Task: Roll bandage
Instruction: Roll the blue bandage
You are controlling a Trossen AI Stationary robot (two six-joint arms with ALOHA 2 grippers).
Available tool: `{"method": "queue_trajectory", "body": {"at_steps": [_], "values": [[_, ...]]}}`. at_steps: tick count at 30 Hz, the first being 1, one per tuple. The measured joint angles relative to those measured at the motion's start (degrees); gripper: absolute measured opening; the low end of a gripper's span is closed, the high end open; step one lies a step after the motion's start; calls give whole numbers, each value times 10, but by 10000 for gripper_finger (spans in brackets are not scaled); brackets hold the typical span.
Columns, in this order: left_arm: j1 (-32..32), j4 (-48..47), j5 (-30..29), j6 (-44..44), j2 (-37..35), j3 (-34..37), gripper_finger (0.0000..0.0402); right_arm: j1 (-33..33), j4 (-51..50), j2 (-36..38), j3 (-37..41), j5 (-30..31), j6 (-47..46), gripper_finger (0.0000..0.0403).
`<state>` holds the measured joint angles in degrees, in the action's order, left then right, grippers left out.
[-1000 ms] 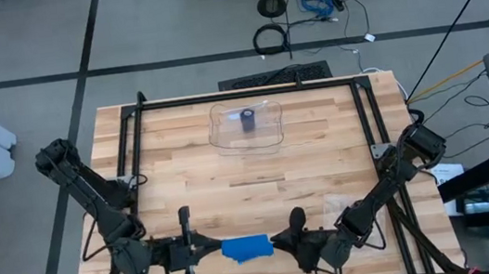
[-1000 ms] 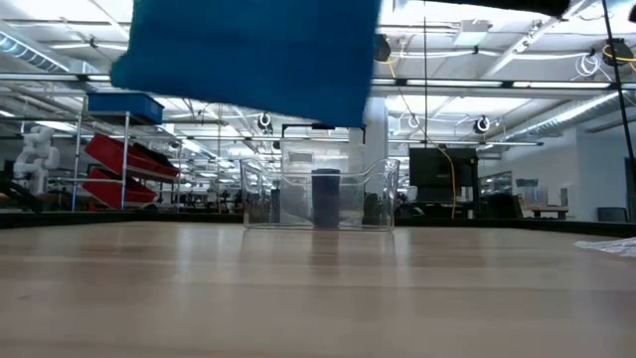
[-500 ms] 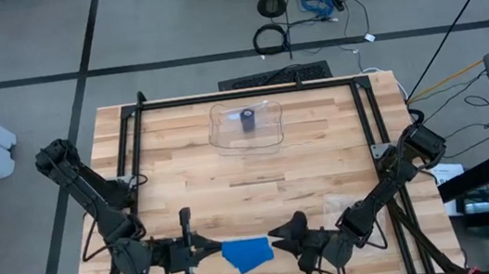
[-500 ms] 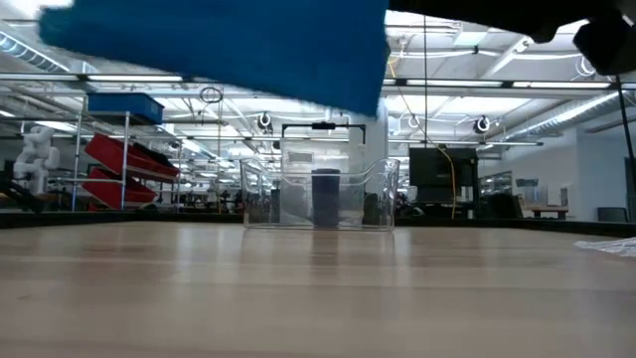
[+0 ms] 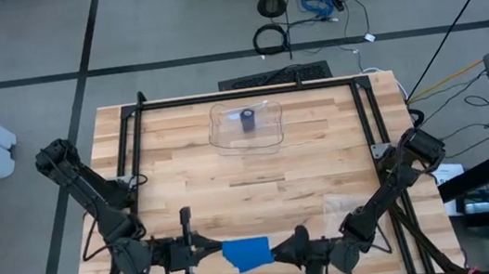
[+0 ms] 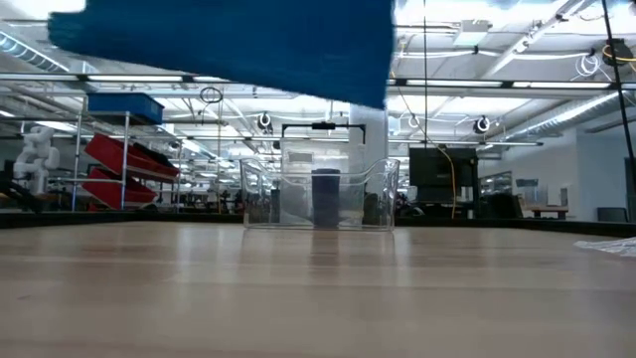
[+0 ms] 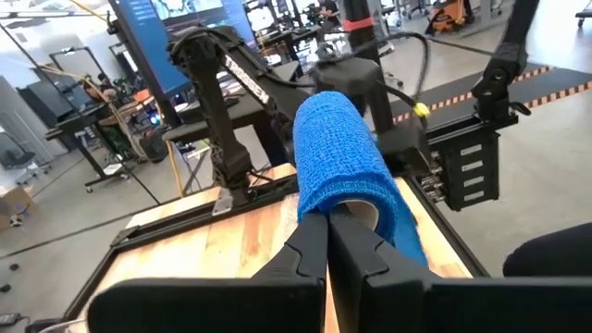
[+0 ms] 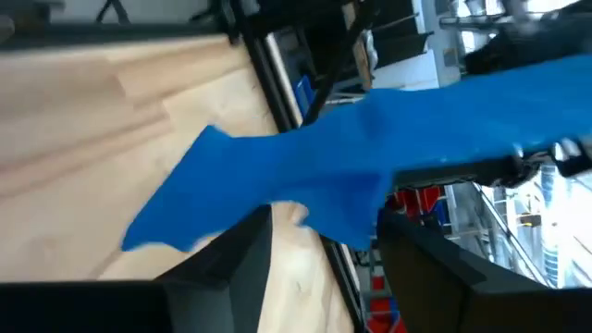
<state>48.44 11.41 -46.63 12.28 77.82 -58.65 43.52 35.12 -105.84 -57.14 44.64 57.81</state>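
Note:
A blue bandage (image 5: 245, 252), partly wound into a roll (image 7: 342, 157), hangs clear of the table near its front edge. It fills the top of the low view (image 6: 229, 45). My left gripper (image 5: 216, 249) is shut on the roll's left end and points level toward the table's right. My right gripper (image 5: 277, 250) stands open at the bandage's right end. Its two fingers sit on either side of the loose lower edge (image 8: 342, 231), and a loose tail (image 8: 176, 227) droops beyond them. My left gripper has its shut fingers (image 7: 326, 242) on the roll's open left end (image 7: 356, 211), at the lower rim of the hollow core. They come in level from the table's left, along the roll's axis. The roll sticks straight out from the tips, clear of the table. My right gripper: I cannot tell whether its fingers touch the bandage.
A clear plastic container (image 5: 267, 127) at the table's far middle holds a dark roll (image 5: 248, 119) standing upright; both also show in the low view (image 6: 325, 199). A crumpled clear wrapper (image 5: 342, 205) lies on the wood at the near right. A black frame (image 5: 239, 94) rims the table.
My right gripper has opened off the bandage's right end, rolled about its own axis and shifted slightly toward the table's near edge, staying at that end. The bandage's freed right part has sagged and tilted, while the left end has stayed in my left gripper.

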Motion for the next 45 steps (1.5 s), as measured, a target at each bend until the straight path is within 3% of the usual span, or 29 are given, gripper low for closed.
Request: {"method": "queue_trajectory", "body": {"at_steps": [4, 12, 18, 22, 27, 33, 40, 45], "values": [[-6, -4, 4, -6, 0, 0, 0, -10, 2, -35, -35, 6, 36, 168], [-8, -15, 15, -15, 0, 0, 0, -4, 3, -66, -102, 75, 78, 129], [-8, -15, 15, -15, 0, 0, 0, 1, -1, -66, -104, 75, 43, 62], [-8, -15, 15, -15, 0, 0, 0, 1, -24, -66, -104, 76, -43, 8], [-8, -13, 15, -10, 0, 0, 0, -12, -89, -66, -104, 78, -248, 2], [-2, -3, 7, 10, -2, 0, 0, -31, -204, -66, -104, 72, -405, 3], [24, 26, -28, 48, -2, 0, 0, -53, -243, -66, -104, -75, -503, 5], [30, 34, -39, 51, -3, 0, 0, -54, -219, -66, -104, -75, -507, 21]]}}
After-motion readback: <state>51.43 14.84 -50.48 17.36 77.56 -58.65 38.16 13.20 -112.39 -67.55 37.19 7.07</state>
